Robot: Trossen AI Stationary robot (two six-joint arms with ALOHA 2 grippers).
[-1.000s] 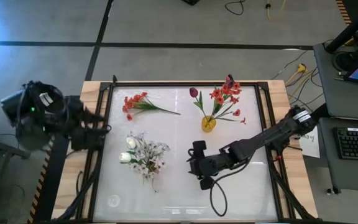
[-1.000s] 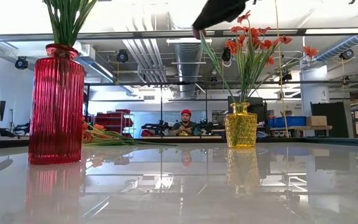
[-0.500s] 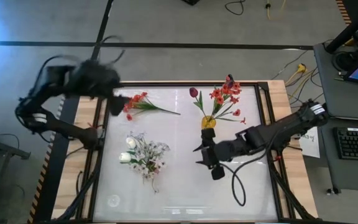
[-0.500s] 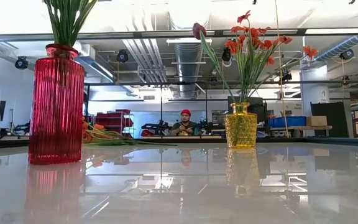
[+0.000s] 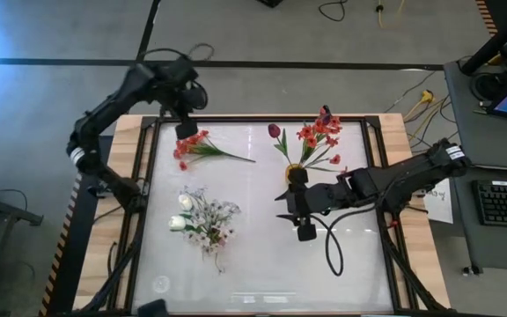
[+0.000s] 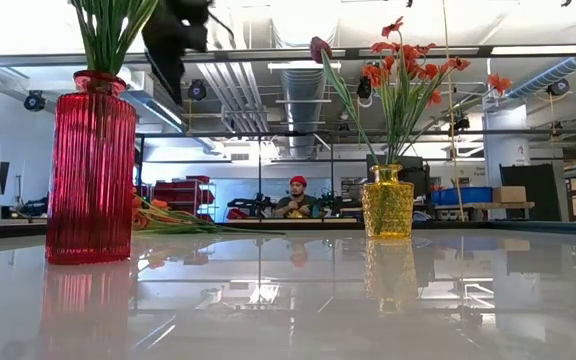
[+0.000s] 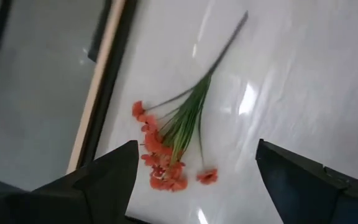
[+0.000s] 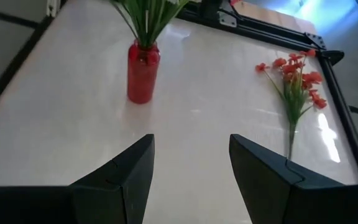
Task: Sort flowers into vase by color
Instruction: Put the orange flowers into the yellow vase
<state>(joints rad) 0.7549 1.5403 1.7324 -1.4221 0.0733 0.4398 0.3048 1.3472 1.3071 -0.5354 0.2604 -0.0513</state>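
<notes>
A bunch of orange-red flowers (image 5: 194, 147) lies flat on the table near its far left corner, also seen in the left wrist view (image 7: 174, 144). My left gripper (image 5: 186, 129) hangs open above its blossoms (image 7: 194, 186), touching nothing. A yellow vase (image 5: 295, 174) holds orange-red blossoms (image 5: 321, 134) and a maroon tulip (image 5: 275, 131). A red vase (image 6: 90, 165) holds the whitish flowers (image 5: 202, 218). My right gripper (image 5: 298, 210) is open just near-side of the yellow vase, facing the red vase (image 8: 143, 71).
A black frame (image 5: 148, 176) and wooden boards border the glossy white table. Bare tabletop lies along the near edge (image 5: 262, 277). A cable loops from my right arm over the table (image 5: 328, 255). A person sits far behind the table (image 6: 298, 198).
My left arm has swung from beyond the table's left edge up and over to the far left corner, and its gripper now hangs above the orange-red bunch. My right gripper has moved toward the far edge, closer to the yellow vase. The flowers and vases have stayed put.
</notes>
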